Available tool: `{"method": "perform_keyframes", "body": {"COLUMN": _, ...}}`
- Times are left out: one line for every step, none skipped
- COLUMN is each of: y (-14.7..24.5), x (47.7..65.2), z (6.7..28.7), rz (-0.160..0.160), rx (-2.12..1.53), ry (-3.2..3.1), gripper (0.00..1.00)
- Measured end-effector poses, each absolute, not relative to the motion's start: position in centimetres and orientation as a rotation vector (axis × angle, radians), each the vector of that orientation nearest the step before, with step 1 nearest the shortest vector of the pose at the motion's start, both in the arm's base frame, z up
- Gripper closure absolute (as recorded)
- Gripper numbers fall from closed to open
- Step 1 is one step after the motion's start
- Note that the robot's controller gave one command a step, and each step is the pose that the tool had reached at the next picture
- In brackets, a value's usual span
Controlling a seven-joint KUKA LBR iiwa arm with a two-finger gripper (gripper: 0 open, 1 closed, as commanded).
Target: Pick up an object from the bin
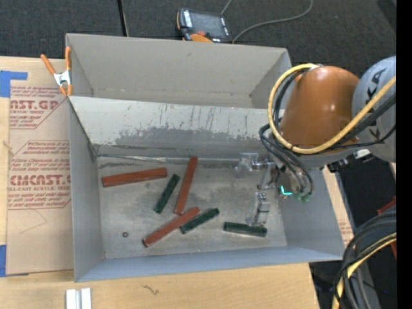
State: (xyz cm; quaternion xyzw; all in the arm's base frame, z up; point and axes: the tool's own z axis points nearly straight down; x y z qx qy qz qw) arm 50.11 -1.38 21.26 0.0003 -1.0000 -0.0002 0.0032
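tool (260, 216) above dark green bar (244, 229), scuffed grey bin (129, 205) floor; tool state unclear.

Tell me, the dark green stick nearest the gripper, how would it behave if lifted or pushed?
The dark green stick looks straight, so it probably stays stiff when lifted. It lies flat on the bin floor, so a push would likely slide it rather than roll it. Thin and short, it is probably light.

Dark carpet floor (64, 5) at back, small black-and-orange box (203, 26) lying there; pale wood tabletop (212, 285) in front.
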Motion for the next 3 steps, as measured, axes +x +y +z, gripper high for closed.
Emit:
{"method": "perform_keyframes", "body": {"y": -2.9, "x": 48.6, "z": 6.9, "rz": 0.000, "rx": 0.297, "ry": -3.132, "gripper": 0.00}}
{"method": "perform_keyframes", "body": {"y": -2.8, "x": 48.6, "z": 7.2, "rz": 0.000, "rx": 0.297, "ry": -3.128, "gripper": 1.00}}
{"method": "perform_keyframes", "body": {"y": -1.0, "x": 50.3, "z": 25.7, "rz": 0.002, "rx": 0.243, "ry": -3.143, "gripper": 1.00}}
